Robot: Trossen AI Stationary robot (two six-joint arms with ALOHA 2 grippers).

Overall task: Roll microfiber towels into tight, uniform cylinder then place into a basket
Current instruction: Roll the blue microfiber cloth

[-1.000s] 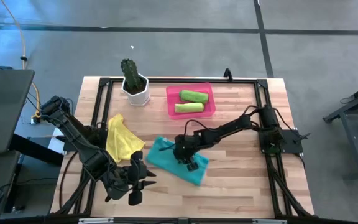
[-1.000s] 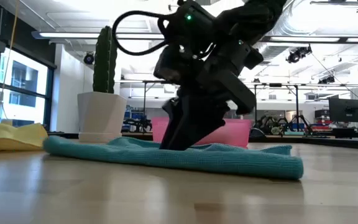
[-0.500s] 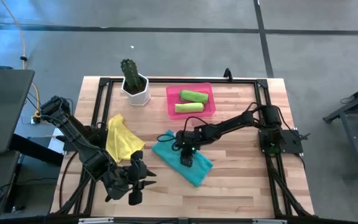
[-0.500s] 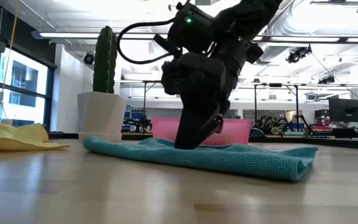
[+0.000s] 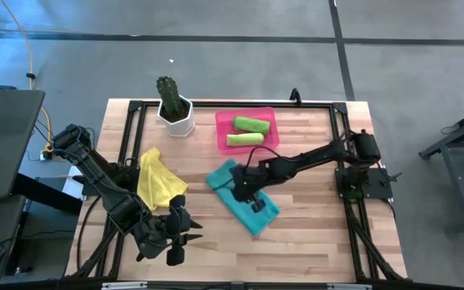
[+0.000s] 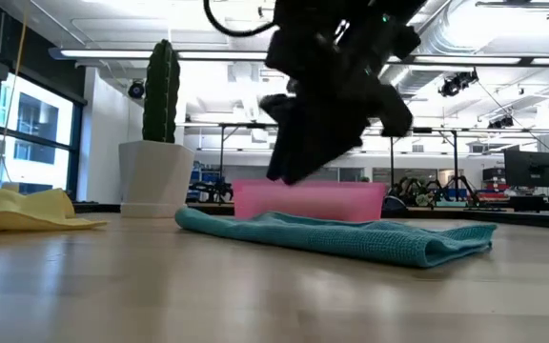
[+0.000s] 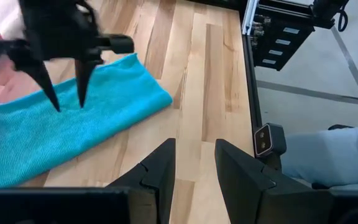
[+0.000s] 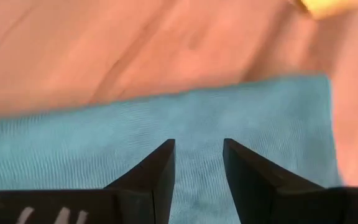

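Showing a wooden bench (image 5: 312,234) with a teal towel (image 5: 242,196) lying flat at its middle, just in front of a pink basket (image 5: 221,133) holding two rolled green towels (image 5: 250,124). A yellow towel (image 5: 158,179) lies crumpled at the left. The right gripper (image 6: 289,171) hovers over the teal towel, fingers parted, holding nothing. The left gripper (image 5: 185,239) waits near the front edge, fingers apart, empty
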